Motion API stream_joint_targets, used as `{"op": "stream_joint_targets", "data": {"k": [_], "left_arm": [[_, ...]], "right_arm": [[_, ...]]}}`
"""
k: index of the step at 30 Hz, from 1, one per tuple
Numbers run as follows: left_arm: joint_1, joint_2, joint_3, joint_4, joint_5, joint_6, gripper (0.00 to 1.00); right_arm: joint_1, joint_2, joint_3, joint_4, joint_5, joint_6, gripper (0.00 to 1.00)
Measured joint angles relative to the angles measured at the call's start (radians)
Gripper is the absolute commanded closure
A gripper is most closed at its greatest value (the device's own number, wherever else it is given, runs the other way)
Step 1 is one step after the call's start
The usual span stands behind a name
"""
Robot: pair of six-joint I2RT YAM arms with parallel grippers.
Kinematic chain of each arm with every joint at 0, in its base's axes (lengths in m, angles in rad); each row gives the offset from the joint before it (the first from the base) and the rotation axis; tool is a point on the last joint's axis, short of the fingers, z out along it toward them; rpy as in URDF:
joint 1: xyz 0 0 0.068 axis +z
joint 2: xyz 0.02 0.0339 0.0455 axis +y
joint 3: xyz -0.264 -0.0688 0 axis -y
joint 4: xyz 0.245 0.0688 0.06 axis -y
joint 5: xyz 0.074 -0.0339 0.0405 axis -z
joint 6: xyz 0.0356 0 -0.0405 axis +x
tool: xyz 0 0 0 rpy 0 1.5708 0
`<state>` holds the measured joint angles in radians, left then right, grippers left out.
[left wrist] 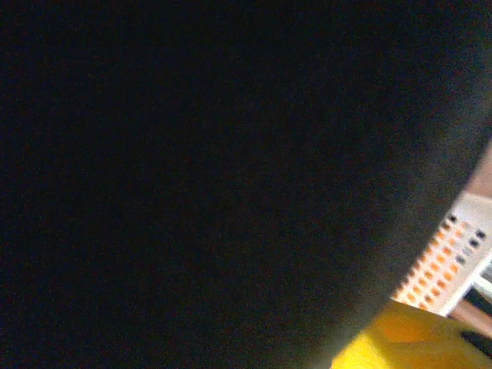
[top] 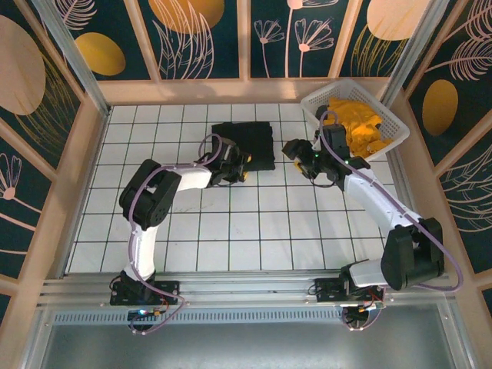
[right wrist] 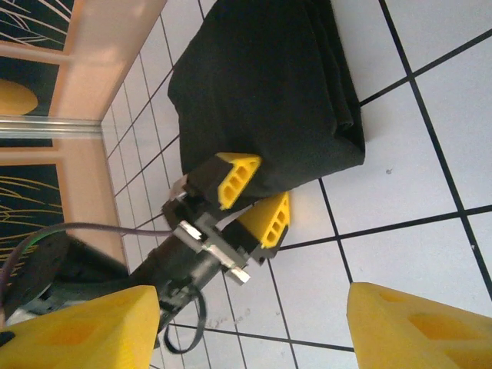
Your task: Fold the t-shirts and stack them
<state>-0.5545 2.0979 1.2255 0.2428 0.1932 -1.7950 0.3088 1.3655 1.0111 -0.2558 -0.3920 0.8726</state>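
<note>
- Your left gripper [right wrist: 256, 198] straddles the folded black cloth t-shirt's [right wrist: 261, 84] edge; can't tell if pinched.
- Your right gripper [right wrist: 250, 311] hovers beside it, released, empty.

The table [top: 254, 231] is covered with white square tiles, separated by thin dark lines. A pale wooden frame [top: 231, 91] goes around it. Behind this frame stand the walls [top: 207, 34], made of dark blue-green panels (painted with golden circles and pale drawings of plants). Aluminium rails [top: 254, 288] run along the near edge, and a grey metal sheet [top: 246, 342] lies below them. The light is bright and even.
</note>
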Motion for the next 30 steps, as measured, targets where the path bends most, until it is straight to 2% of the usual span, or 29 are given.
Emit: {"op": "stream_joint_targets", "data": {"k": [2,3,8,13,18,22,26,30], "left_arm": [[0.000,0.008,0.007,0.000,-0.009,-0.002,0.96],[0.001,0.011,0.009,0.000,-0.017,-0.010,1.00],[0.056,0.011,0.006,0.006,-0.011,0.021,1.00],[0.241,-0.013,-0.029,0.011,0.026,0.157,1.00],[0.498,-0.051,-0.042,-0.051,0.073,0.376,1.00],[0.694,-0.051,0.042,-0.200,0.099,0.671,1.00],[0.802,-0.035,0.150,-0.318,0.110,0.926,1.00],[0.860,-0.007,0.192,-0.391,0.117,1.107,1.00]], "right_arm": [[-0.005,-0.002,-0.003,0.000,-0.003,-0.001,0.34],[-0.006,-0.002,-0.004,0.000,-0.003,-0.001,0.34],[-0.012,-0.002,-0.006,-0.001,-0.004,-0.002,0.35],[-0.014,-0.002,-0.006,-0.001,-0.007,-0.002,0.35],[-0.014,0.000,-0.006,0.000,-0.020,-0.002,0.35],[-0.013,0.026,-0.006,0.014,-0.037,-0.003,0.35],[-0.011,0.056,-0.006,0.019,-0.051,-0.003,0.36],[0.001,0.092,-0.002,0.027,-0.063,-0.003,0.36]]}}
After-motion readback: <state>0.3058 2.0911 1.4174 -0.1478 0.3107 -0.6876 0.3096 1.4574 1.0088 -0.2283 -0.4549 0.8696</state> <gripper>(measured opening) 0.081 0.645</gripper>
